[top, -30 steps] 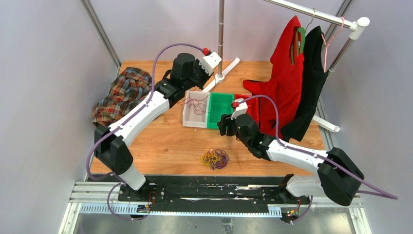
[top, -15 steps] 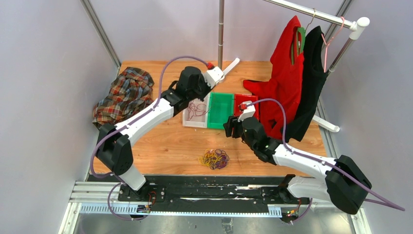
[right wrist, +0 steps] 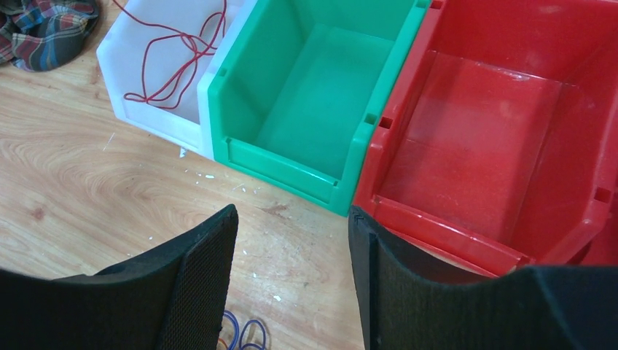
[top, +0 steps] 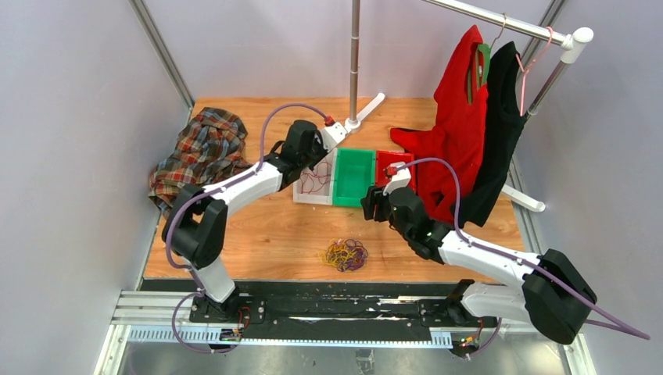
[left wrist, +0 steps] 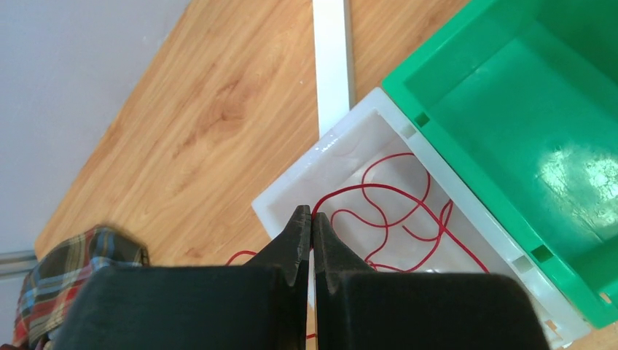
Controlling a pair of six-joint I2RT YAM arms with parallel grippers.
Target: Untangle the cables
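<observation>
Red is the only wire colour in the white bin (left wrist: 348, 154). The left wrist view shows one red strand (left wrist: 379, 211) lying in loose loops on the bin's floor, which the overhead view gives only as a faint scribble. The loops stretch along the bin's length, parallel to the wall beside the green bin (left wrist: 510, 109). One end runs up to the left gripper (left wrist: 311, 219), whose fingers are pressed together at the bin's corner, seemingly pinching that strand. From above, a bunch of cables (top: 345, 255) in yellow, purple and dark red lies on the wooden table (top: 266, 226). It is a roundish heap with no clear long axis, well apart from both grippers and nearer the arms' bases. The right gripper (right wrist: 291, 216) hangs spread wide and empty before the front edges of the green bin and the red bin (right wrist: 481, 138). Its own view catches only a few bluish loops at the bottom edge.
</observation>
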